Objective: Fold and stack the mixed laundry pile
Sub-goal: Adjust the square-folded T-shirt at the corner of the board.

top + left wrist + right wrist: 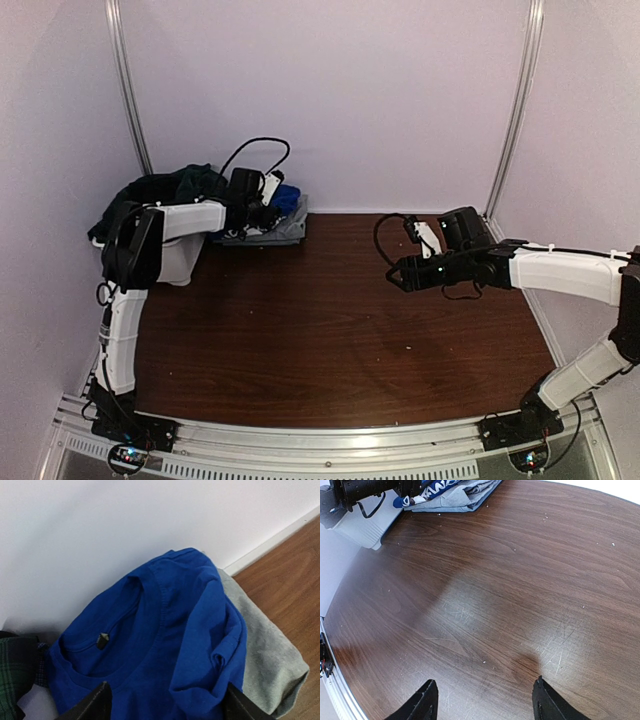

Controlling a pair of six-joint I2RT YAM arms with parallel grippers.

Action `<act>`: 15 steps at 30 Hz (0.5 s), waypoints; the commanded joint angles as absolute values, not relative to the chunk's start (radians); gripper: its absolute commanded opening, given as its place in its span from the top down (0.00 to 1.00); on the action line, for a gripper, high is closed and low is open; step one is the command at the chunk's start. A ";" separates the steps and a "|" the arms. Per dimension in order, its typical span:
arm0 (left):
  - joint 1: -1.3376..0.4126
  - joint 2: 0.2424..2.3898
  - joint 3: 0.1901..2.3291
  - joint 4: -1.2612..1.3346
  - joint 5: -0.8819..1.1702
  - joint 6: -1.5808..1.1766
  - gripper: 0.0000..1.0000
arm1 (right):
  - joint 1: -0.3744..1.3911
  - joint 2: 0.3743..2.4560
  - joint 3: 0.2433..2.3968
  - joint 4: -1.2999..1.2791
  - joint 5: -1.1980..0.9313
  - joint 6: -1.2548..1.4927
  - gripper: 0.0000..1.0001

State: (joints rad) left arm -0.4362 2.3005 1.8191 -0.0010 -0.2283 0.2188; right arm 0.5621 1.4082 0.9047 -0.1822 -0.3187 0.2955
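a folded grey piece (270,650) lies at the back edge of the desk (330,330), with the blue shirt (170,630) crumpled on top, not yet neatly folded. the left gripper (167,700) hangs over the shirt, fingers apart on either side, clamped on nothing. dark garments (170,185), tartan (12,665) among them, heap in the basket (180,262) beside it. the right gripper (482,700) hovers with fingers apart over the desk, well apart from the clothes. most of the task looks left to do.
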 commanded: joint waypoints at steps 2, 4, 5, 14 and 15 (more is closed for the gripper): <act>-0.495 2.280 1.800 -0.019 -0.050 0.311 0.24 | 0.555 1.413 0.896 -0.156 -0.338 0.302 0.35; -0.509 2.284 1.814 -0.062 0.017 0.326 0.24 | 0.555 1.410 0.896 -0.158 -0.339 0.303 0.35; -0.511 2.286 1.826 -0.091 0.066 0.325 0.24 | 0.555 1.409 0.896 -0.160 -0.338 0.302 0.35; -0.511 2.268 1.947 -0.281 0.179 0.281 0.10 | 0.555 1.402 0.909 -0.171 -0.338 0.290 0.35; -0.511 2.245 1.948 -0.276 0.168 0.256 0.07 | 0.555 1.400 0.914 -0.177 -0.330 0.285 0.35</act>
State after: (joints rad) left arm -0.5247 2.3074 1.8988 -0.2386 0.1158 0.3016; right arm 0.5621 1.4082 0.9043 -0.1825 -0.3347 0.2951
